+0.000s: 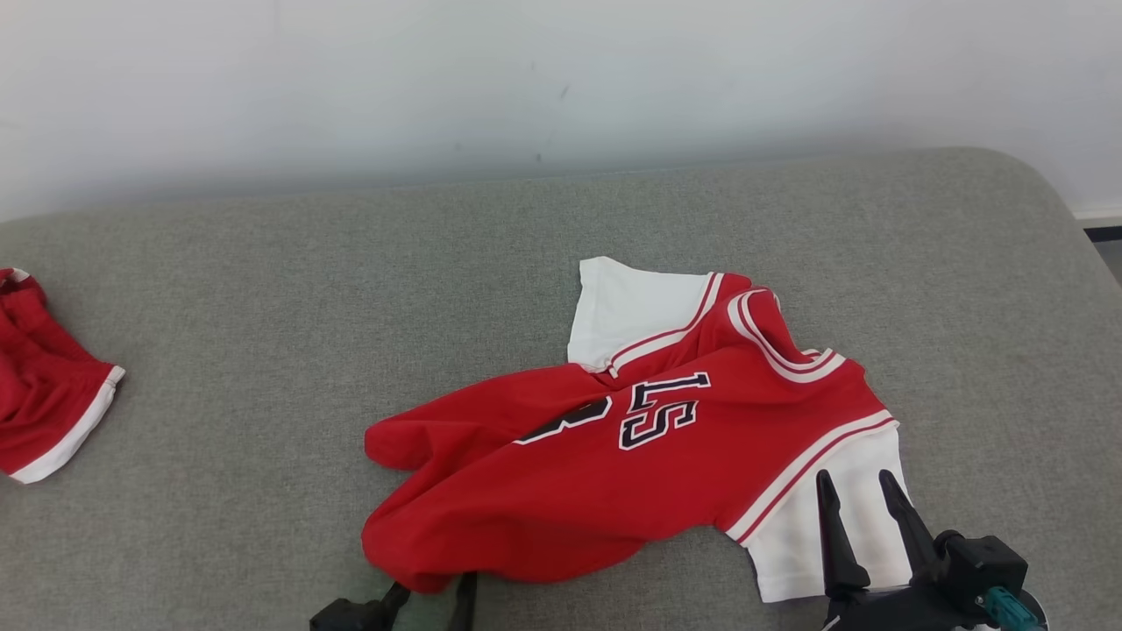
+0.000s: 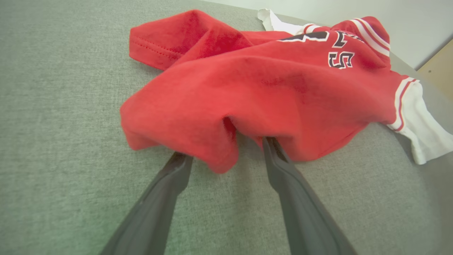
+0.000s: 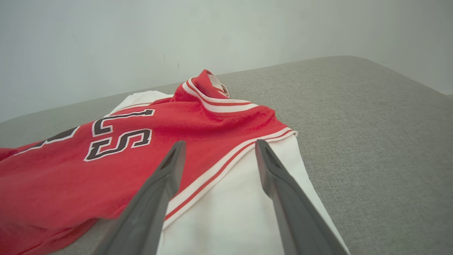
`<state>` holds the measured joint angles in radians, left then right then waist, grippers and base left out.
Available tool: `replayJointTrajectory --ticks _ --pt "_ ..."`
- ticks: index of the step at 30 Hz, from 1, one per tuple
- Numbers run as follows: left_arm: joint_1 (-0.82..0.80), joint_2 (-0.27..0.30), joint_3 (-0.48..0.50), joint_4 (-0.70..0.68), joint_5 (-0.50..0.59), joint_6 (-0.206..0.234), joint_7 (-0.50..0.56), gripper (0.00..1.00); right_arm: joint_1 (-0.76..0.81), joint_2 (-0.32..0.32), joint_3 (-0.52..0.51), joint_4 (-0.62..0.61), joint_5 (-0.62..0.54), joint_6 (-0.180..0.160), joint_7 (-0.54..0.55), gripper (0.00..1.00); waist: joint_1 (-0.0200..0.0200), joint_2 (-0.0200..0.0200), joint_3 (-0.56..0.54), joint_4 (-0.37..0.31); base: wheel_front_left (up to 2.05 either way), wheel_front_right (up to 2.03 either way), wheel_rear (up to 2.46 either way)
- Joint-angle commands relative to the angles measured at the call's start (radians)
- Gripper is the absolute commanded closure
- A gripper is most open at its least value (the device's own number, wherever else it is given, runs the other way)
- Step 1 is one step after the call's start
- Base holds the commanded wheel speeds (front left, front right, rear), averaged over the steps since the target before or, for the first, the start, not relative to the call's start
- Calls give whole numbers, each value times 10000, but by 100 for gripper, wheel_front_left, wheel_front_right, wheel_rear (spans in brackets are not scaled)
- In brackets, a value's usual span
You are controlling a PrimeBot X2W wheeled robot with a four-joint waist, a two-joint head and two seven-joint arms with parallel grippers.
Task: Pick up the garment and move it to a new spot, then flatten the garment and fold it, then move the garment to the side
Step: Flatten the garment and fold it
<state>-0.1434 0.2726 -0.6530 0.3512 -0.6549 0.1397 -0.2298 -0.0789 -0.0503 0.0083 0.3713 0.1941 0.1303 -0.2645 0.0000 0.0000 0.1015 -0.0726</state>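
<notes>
The grey table (image 1: pixel 263 289) meets a white wall (image 1: pixel 438 79). The red garment (image 1: pixel 614 473) lies right of middle, with open room to its left. Both jaws stand apart.

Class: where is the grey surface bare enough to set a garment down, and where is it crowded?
Bare: the grey surface between the jersey and the red garment at left, and behind the jersey toward the wall. Crowded: near the left gripper and right gripper.

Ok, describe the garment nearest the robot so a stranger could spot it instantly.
On the grey padded surface, look right of centre. A crumpled jersey lies there; unlike the red, white-hemmed piece at the far left edge, it has white sleeves and dark numbers.
</notes>
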Motion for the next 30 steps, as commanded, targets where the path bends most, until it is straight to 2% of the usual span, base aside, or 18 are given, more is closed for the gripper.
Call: replayJointTrajectory --ticks 1,4,10,12,21,25,30 --pt "-140 8 63 138 109 -70 -133 100 64 -4 7 0 -35 11 -15 0 0 0 -12 18 0 0 0" --pt "-114 38 266 91 166 -77 -258 100 132 -3 -40 -10 -5 11 -15 0 0 0 0 102 0 0 0" --pt "398 641 210 -577 248 -73 21 100 223 -3 -81 10 89 11 -15 0 0 0 -9 351 0 0 0" --pt "594 943 115 -1115 134 -144 456 100 184 -1 -63 7 125 11 -14 0 0 0 -16 417 0 0 0" --pt "1428 2461 60 -4475 60 576 2485 100 114 -3 -80 -43 192 11 -14 0 0 0 123 463 0 0 0" --pt "1255 2689 85 -5282 105 609 2840 100 38 -3 -104 -36 202 11 -14 0 0 0 198 386 0 0 0" --pt "390 2557 72 -5131 197 228 2940 100 -63 -3 -92 24 187 11 -14 0 0 0 275 283 0 0 0"
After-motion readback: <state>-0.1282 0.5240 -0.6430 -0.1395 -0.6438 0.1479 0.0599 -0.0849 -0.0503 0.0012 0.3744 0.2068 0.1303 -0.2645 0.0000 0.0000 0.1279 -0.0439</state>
